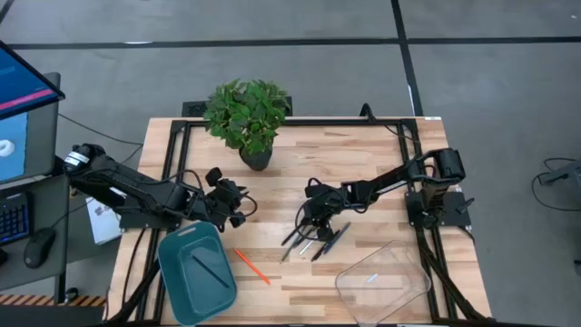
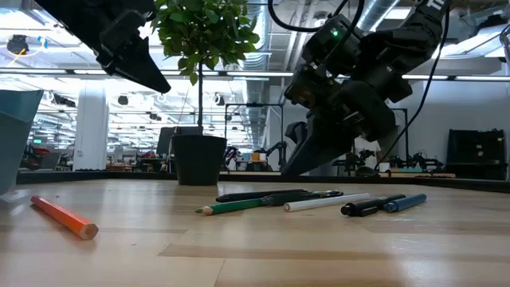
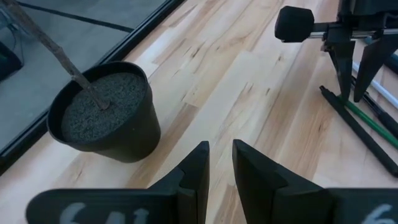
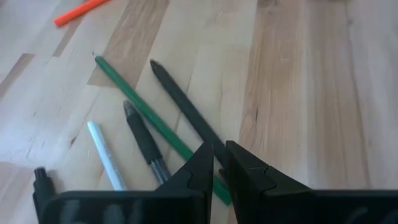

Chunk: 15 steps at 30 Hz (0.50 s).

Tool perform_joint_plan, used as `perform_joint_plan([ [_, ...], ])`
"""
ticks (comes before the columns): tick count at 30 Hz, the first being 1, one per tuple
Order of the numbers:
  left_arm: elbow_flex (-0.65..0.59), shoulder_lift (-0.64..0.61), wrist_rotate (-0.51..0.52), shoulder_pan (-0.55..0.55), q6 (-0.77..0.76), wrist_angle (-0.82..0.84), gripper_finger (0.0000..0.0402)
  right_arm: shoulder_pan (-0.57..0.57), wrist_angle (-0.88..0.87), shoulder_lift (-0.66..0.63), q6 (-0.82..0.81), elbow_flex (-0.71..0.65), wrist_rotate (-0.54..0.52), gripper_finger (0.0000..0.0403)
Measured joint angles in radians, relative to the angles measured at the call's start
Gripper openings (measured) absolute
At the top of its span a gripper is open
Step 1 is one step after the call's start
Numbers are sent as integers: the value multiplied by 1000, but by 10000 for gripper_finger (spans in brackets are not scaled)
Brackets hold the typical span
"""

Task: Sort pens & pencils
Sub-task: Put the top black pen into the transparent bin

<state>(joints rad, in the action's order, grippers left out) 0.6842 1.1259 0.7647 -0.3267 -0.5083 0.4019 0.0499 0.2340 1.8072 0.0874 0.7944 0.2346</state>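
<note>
Right gripper (image 1: pixel 313 221): sat at centre frame of the high view, low over the loose pile; fingers (image 4: pixel 202 165) nearly together, tips astride the black pen (image 4: pixel 186 112), apparently pinching it, though actual contact could not be confirmed.
Left gripper (image 1: pixel 238 202): hung left of centre, above the table between plant (image 1: pixel 247 113) and teal tray (image 1: pixel 172 272); fingers narrowly apart, nothing between them.
Pile: lay just right of centre in the high view, green pencil (image 4: pixel 134 106), grey pen (image 4: pixel 144 142) and white pen (image 4: pixel 104 155) side by side with the black one; blue pen (image 2: pixel 405 202) at the right end in the low view.
Orange pencil (image 1: pixel 252 266): alone, lower centre, between teal tray and pile.
Sorted so far: one dark stick (image 1: pixel 211 269) in the teal tray at lower left; one small pale item (image 1: pixel 370 279) in the clear tray (image 1: pixel 404 292) at lower right, kind not discernible.
Step in hand: judged to be the pick of the black pen from the pile.
Next move: would call for a firm close, a straight lift clear of the green pencil touching it, then a carry to whichever tray takes pens.
Risk: likely dragging the neighbouring pencil along.
</note>
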Motion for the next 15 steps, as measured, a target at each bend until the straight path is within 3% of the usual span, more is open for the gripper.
perform_joint_plan([
  [15, 0, 0, 1, 0, -1, 0, 63, -28, -48, -1, -87, -1, 82, 67],
])
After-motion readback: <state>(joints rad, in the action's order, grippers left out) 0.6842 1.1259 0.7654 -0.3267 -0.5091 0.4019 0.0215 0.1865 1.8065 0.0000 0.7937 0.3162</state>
